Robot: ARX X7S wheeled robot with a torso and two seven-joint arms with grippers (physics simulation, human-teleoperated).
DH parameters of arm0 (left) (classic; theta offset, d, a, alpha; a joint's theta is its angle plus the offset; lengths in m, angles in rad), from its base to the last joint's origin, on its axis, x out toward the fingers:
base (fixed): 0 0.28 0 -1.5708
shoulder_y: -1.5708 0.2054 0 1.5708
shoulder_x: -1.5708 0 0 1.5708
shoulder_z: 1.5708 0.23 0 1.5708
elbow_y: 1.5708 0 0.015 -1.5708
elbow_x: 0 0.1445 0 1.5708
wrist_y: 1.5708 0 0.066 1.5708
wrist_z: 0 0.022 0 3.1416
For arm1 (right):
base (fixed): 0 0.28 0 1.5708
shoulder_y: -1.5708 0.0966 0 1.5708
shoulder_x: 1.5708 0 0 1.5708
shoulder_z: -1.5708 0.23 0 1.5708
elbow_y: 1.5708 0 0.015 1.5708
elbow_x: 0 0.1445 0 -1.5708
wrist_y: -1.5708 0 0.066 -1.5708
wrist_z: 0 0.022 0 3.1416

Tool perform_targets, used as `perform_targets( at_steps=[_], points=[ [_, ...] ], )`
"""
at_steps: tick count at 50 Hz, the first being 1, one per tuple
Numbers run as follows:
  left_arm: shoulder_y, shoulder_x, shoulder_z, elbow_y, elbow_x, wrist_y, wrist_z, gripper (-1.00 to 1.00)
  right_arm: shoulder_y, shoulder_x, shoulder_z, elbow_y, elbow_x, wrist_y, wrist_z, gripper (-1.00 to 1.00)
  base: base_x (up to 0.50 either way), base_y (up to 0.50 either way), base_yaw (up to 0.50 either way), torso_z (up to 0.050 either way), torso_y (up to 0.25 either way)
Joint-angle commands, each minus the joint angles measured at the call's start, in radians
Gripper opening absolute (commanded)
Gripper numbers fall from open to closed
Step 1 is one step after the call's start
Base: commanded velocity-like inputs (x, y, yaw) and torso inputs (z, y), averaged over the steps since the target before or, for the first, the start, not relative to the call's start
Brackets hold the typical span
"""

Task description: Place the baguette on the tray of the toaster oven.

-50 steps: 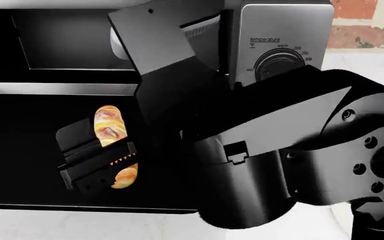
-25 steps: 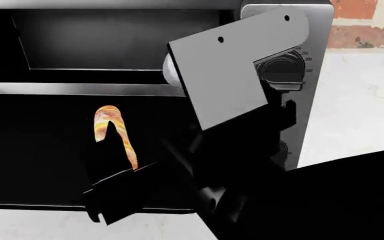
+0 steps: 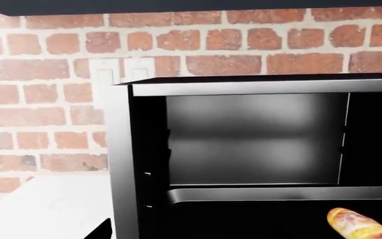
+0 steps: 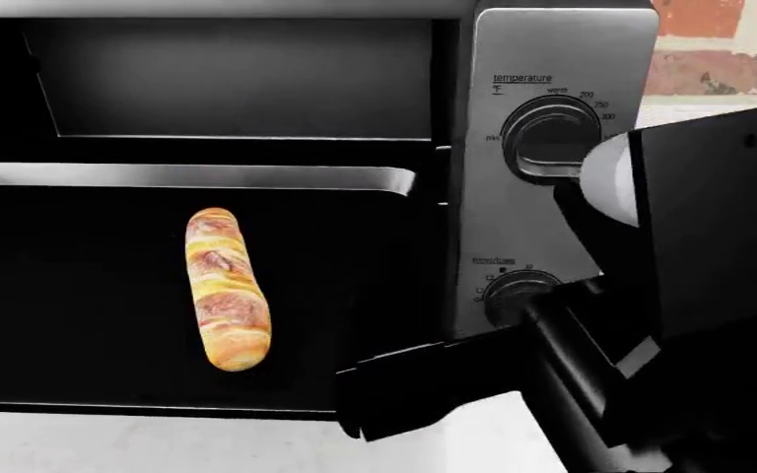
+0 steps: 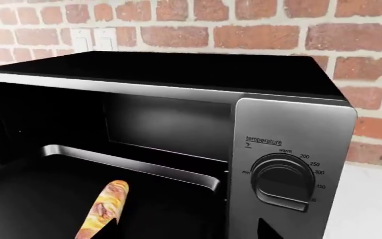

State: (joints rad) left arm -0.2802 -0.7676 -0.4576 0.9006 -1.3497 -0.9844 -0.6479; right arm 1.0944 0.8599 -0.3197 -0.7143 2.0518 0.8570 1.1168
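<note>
- The baguette [image 4: 228, 290] is seen lying flat on the black floor of the tray [image 4: 181, 177], left of centre in the head view, with its long axis running from the upper part of the frame toward the lower edge.
- No gripper is touching the baguette; it lies free on the tray.
- The tray is drawn out in front of the dark cavity of the toaster oven [image 4: 556, 39], and its shiny silver rim is seen crossing the frame just above the loaf.
- In the right wrist view the baguette [image 5: 103, 211] is shown at the lower left, on the tray [image 5: 131, 164], with the toaster oven [image 5: 290, 119] panel at the right.
- In the left wrist view only one end of the baguette [image 3: 358, 225] is seen, at the lower right corner, on the tray [image 3: 277, 193] below the toaster oven [image 3: 121, 159] cavity.
- A dark arm fills the lower right of the head view, in front of the control panel; whether its gripper is spread or pressed together cannot be told.
- The left gripper's fingertips are seen apart at the bottom edge of the left wrist view.
- A pale table [image 4: 694, 187] and a brick wall [image 4: 727, 44] are shown at the upper right of the head view.
</note>
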Motion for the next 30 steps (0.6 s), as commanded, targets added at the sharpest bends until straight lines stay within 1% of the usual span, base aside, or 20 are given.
perform_targets(
  at_steps=[1,5,8,9,11,12,14,16,23,26,28,30],
  points=[
    [-0.035,0.009,0.052,-0.012,0.022,-0.002,-0.006,1.0,-0.101,0.124,0.112,-0.036,-0.021,-0.038,-0.023,1.0,0.0,0.0,0.0,0.0,0.0],
    [0.007,0.012,0.031,-0.003,0.039,0.007,0.017,1.0,-0.148,0.16,0.151,-0.027,-0.067,-0.031,-0.064,1.0,0.0,0.0,0.0,0.0,0.0],
    [-0.018,0.021,0.055,-0.005,0.04,0.004,-0.004,1.0,-0.174,0.174,0.173,-0.026,-0.076,-0.039,-0.078,1.0,0.0,0.0,0.0,0.0,0.0],
    [0.005,0.018,0.036,0.003,0.036,0.009,0.004,1.0,-0.187,0.176,0.181,-0.029,-0.081,-0.043,-0.085,1.0,0.0,0.0,0.0,0.0,0.0],
    [0.003,0.02,0.047,0.008,0.044,0.005,-0.001,1.0,-0.192,0.178,0.182,-0.031,-0.086,-0.042,-0.085,1.0,0.0,0.0,0.0,0.0,0.0],
    [0.018,0.013,0.025,0.014,0.028,0.009,0.001,1.0,-0.199,0.177,0.186,-0.032,-0.098,-0.042,-0.09,1.0,0.0,0.0,0.0,0.0,0.0],
    [0.012,0.011,0.029,0.018,0.02,0.007,-0.013,1.0,-0.211,0.172,0.194,-0.036,-0.101,-0.056,-0.082,1.0,0.0,0.0,0.0,0.0,0.0],
    [0.018,-0.001,0.009,0.019,0.0,0.009,-0.016,1.0,-0.172,0.177,0.154,-0.044,-0.132,-0.012,-0.049,1.0,0.0,0.0,0.0,0.0,0.0],
    [-0.062,-0.028,0.038,0.007,-0.053,0.004,-0.067,1.0,-0.096,0.189,0.15,-0.026,-0.067,-0.023,-0.006,1.0,0.0,0.0,0.0,0.0,0.0],
    [-0.053,-0.045,0.009,0.011,-0.081,0.01,-0.071,1.0,-0.099,0.182,0.15,-0.024,-0.075,-0.027,-0.009,1.0,0.0,0.0,0.0,0.0,0.0],
    [-0.083,-0.054,0.027,0.004,-0.097,0.008,-0.09,1.0,-0.097,0.176,0.143,-0.024,-0.077,-0.023,-0.013,1.0,0.0,0.0,0.0,0.0,0.0],
    [-0.143,-0.064,0.058,-0.011,-0.132,0.009,-0.133,1.0,-0.085,0.176,0.145,-0.021,-0.067,-0.026,-0.014,1.0,0.0,0.0,0.0,0.0,0.0]
  ],
)
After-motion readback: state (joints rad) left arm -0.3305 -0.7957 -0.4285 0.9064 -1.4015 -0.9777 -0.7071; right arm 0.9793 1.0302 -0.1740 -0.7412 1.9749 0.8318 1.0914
